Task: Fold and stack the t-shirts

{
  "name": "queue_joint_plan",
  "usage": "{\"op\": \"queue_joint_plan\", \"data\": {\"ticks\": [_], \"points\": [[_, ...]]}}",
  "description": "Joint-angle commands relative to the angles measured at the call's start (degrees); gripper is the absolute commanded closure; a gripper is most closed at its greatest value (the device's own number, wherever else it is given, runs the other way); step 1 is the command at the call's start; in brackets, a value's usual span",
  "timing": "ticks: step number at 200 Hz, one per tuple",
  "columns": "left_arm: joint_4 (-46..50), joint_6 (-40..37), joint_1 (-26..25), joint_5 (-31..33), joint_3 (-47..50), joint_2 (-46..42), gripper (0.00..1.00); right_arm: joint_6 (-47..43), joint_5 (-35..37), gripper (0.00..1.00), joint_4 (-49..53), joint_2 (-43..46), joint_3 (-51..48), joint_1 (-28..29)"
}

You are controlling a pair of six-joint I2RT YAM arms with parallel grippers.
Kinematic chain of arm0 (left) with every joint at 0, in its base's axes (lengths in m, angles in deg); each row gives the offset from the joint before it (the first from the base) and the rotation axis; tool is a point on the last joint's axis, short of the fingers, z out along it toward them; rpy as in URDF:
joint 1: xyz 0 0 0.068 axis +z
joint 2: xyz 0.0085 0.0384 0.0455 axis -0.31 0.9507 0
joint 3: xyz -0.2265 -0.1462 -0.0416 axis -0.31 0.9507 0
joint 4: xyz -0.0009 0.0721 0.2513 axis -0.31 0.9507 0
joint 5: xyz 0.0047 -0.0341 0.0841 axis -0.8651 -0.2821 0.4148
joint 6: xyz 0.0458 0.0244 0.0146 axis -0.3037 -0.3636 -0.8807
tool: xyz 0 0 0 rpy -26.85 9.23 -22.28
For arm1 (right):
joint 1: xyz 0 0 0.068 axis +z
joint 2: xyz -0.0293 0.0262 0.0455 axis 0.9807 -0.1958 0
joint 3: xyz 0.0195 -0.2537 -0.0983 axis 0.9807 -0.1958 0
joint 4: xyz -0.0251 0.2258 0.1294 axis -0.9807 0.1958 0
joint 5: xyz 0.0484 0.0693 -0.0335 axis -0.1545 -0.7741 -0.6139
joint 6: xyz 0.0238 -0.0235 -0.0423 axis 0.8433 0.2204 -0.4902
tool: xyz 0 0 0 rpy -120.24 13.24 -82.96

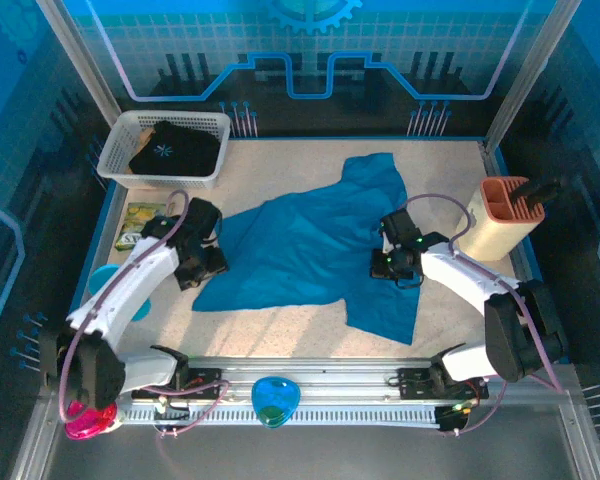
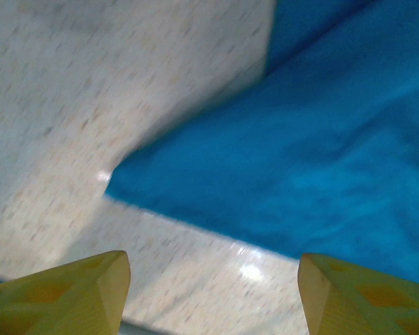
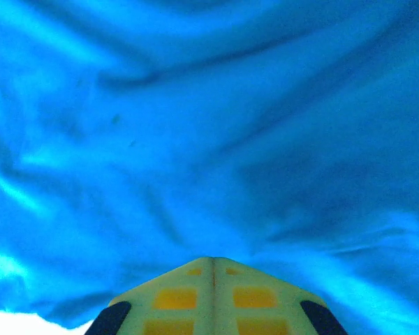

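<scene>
Two t-shirts: one teal t-shirt (image 1: 310, 245) and one black t-shirt (image 1: 175, 148). One white basket (image 1: 115, 158). One tan holder (image 1: 500, 232). One green packet (image 1: 143, 222). One blue cup (image 1: 100, 282). Two end effectors: the left end effector (image 1: 208, 265) and the right end effector (image 1: 388, 263).

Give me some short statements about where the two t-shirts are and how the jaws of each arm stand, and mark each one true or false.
1. The teal t-shirt lies unfolded on the table. True.
2. The black t-shirt lies on top of the teal one. False: it sits in the white basket at the far left corner.
3. The left gripper has its jaws apart. True.
4. The right gripper has its jaws wide open. False: they are shut, over the teal cloth.
5. The left gripper holds the teal t-shirt. False: nothing is between its jaws; the shirt's edge lies just ahead of them.
</scene>
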Motion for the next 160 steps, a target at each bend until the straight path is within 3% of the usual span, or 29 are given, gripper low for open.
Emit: {"op": "queue_joint_plan", "data": {"ticks": [1, 37, 113, 133, 160], "points": [[-10.34, -1.94, 1.28, 2.01, -5.86, 8.09, 0.3, -0.65, -3.3, 0.95, -0.65, -3.92, 6.06, -3.22], [-17.77, -2.45, 5.92, 2.41, -14.65, 23.76, 0.22, -0.87, -5.12, 0.79, -1.72, -13.56, 13.98, -6.02], [-25.44, -2.18, 9.2, 0.29, -22.67, 43.41, 0.24, 3.4, -5.78, 0.81, -5.99, -27.15, 21.2, -7.44], [-25.95, -2.73, 9.29, -0.26, -26.25, 47.09, 0.4, 5.48, -4.51, 0.82, -4.96, -27.67, 20.34, -8.5], [-23.46, -4.41, 9.56, -1.02, -33.53, 53.18, 0.77, 7.31, -3.58, 0.81, -5.37, -24.67, 15.76, -10.63]]}}
